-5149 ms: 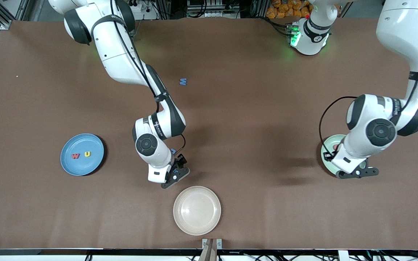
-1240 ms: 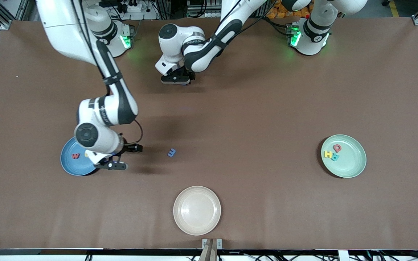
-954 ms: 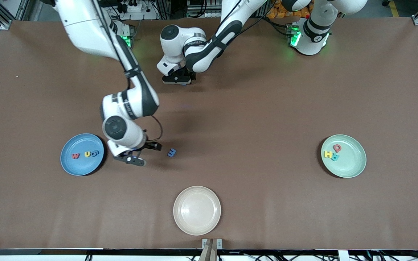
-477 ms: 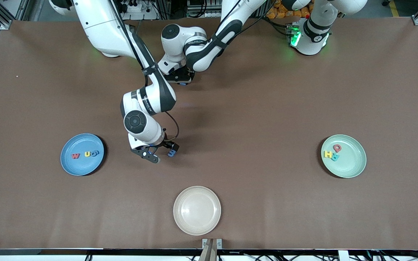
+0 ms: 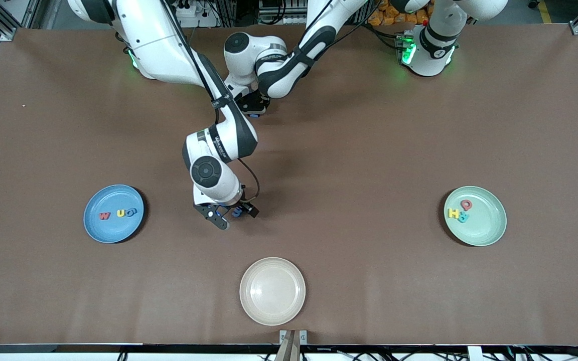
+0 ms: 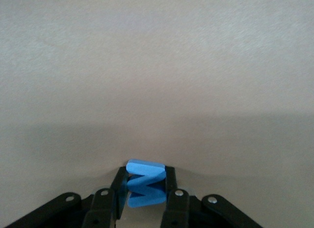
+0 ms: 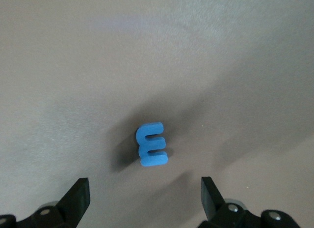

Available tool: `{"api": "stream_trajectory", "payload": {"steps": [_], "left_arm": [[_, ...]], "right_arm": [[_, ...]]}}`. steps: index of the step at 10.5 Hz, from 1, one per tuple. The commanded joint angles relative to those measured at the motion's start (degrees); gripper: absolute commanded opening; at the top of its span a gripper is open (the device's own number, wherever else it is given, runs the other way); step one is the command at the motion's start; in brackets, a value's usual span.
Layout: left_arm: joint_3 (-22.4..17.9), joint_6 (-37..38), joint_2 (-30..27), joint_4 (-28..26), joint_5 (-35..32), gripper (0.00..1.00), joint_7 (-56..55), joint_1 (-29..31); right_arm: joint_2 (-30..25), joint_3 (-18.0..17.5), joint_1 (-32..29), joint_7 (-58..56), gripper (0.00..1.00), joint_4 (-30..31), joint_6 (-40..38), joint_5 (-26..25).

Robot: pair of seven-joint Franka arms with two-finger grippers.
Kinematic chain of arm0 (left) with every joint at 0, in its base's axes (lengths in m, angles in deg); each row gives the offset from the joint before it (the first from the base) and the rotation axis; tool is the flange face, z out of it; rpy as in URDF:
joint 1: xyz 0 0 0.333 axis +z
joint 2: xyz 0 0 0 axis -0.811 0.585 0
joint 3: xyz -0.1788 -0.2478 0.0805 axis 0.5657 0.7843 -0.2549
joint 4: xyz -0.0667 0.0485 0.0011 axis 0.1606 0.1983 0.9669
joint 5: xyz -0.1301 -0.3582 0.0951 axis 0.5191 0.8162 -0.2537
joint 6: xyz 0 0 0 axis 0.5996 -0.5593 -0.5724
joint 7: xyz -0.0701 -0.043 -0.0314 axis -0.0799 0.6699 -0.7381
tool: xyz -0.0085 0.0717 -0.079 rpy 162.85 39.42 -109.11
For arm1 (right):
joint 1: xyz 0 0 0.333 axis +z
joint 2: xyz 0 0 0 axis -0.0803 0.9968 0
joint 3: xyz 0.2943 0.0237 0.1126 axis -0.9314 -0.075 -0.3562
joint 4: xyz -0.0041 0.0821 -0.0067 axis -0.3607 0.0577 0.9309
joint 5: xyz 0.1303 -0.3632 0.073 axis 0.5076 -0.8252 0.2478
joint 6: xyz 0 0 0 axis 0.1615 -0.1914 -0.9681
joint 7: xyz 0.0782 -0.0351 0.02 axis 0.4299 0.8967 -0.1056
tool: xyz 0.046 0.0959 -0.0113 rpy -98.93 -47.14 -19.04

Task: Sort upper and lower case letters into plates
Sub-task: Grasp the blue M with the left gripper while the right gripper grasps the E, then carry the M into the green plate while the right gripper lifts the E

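Blue plate (image 5: 113, 231) is holding three letters, mint plate (image 5: 487, 230) three too. Left gripper (image 6: 145, 196) is pinching the blue M (image 6: 145, 185); right gripper (image 7: 142, 201) is hanging wide open over the blue m (image 7: 152, 144), loads of bare table at 6 o'clock.

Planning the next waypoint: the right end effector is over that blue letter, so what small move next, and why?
Probably lower the right end effector straight down. Its fingers are open and the small blue foam m-shaped letter lies flat on the brown table centred between them, not yet touched. The left end effector is shut on a blue foam zigzag letter.
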Motion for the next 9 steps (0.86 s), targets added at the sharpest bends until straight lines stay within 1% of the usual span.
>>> {"api": "stream_trajectory", "payload": {"steps": [1, 3, 5, 7, 9], "left_arm": [[-0.3, -0.6, -7.7, -11.8, -1.3, 0.0, -1.6, 0.4], [0.0, -0.6, -13.0, -18.4, -1.9, 0.0, -1.0, 1.8], [0.1, -0.6, -18.5, -23.5, -1.9, 0.0, -1.3, 2.9], [0.2, -0.6, -26.1, -28.7, -1.9, 0.0, -0.5, 6.1], [0.3, -0.4, -31.1, -30.9, -1.8, 0.0, 2.0, 11.7]], "right_arm": [[1.8, 0.6, -0.3, 0.9, 1.0, -2.1, -0.9, -0.3], [1.8, 0.7, -0.7, 0.9, 1.0, -2.1, -0.5, -0.8], [1.9, 0.7, -0.6, 1.1, 1.0, -2.1, -0.3, -1.9], [2.3, 0.7, -0.3, 1.2, 1.0, -2.1, -0.3, -1.9], [2.6, 0.7, -0.2, 1.2, 1.0, -2.1, 0.4, -2.4]]}}
